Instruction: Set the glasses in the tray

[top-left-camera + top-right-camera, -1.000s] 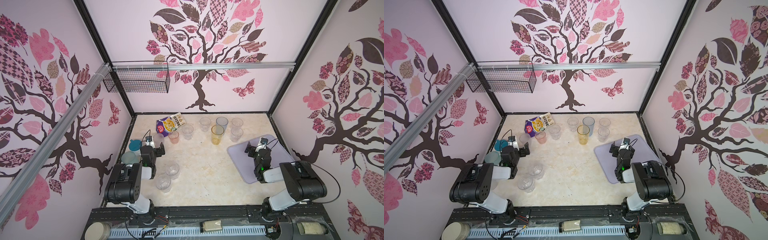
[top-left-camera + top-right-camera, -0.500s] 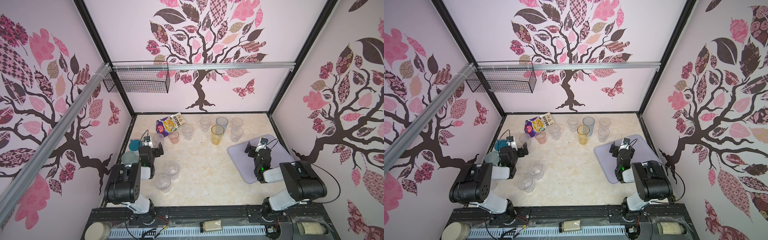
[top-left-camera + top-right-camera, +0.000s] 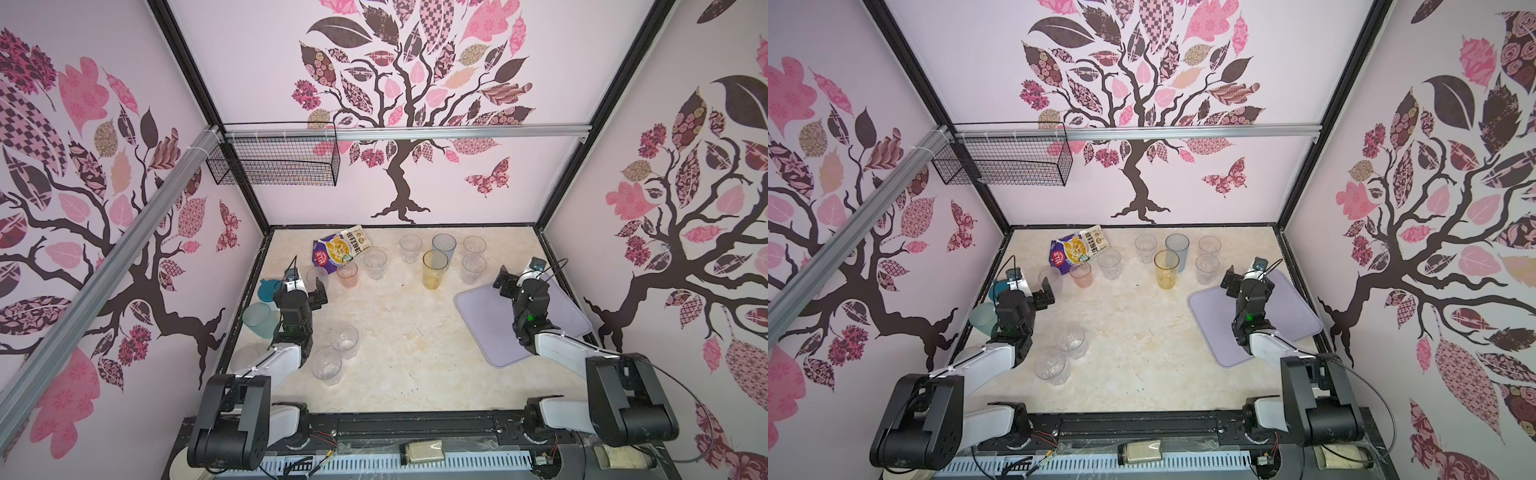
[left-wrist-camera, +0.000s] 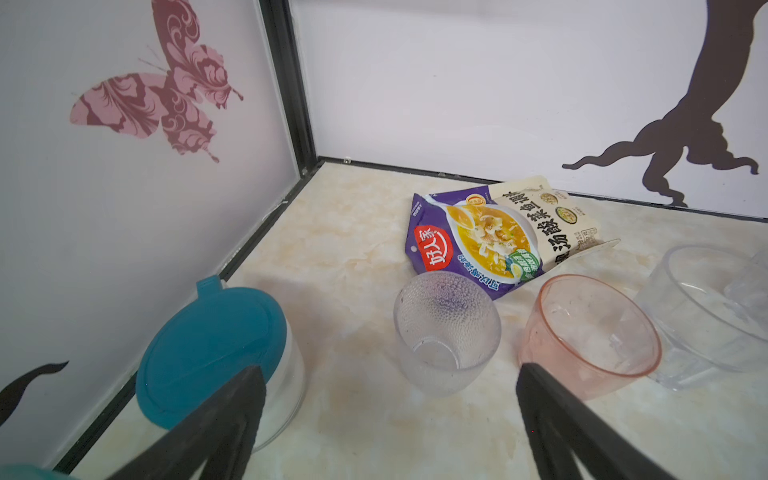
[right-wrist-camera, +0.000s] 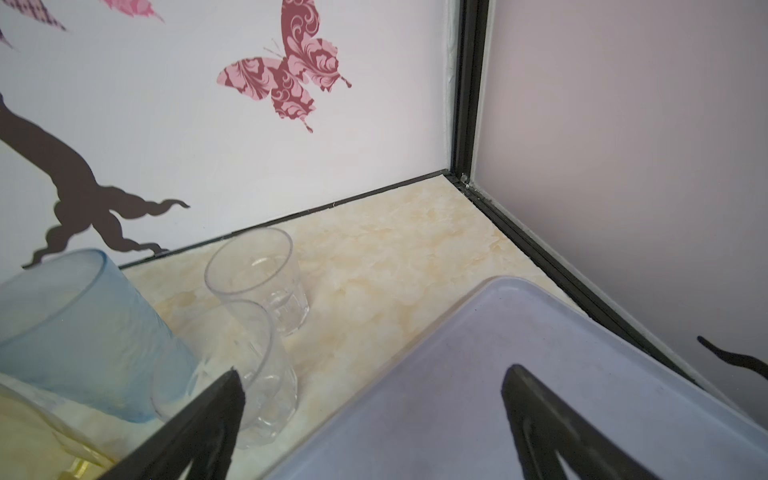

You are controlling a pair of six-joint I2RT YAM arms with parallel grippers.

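Left tool (image 4: 390,373), spread wide, faces the dimpled glass (image 4: 446,332)

Robot test booth — decal walls (image 3: 519,195), aluminium rail (image 3: 457,133).

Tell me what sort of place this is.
Probably a robot data-collection booth, not a real kitchen: two arms mounted on a front rail, decal-papered panel walls in a black frame, and tumblers and a lavender tray staged on a marble-pattern tabletop.
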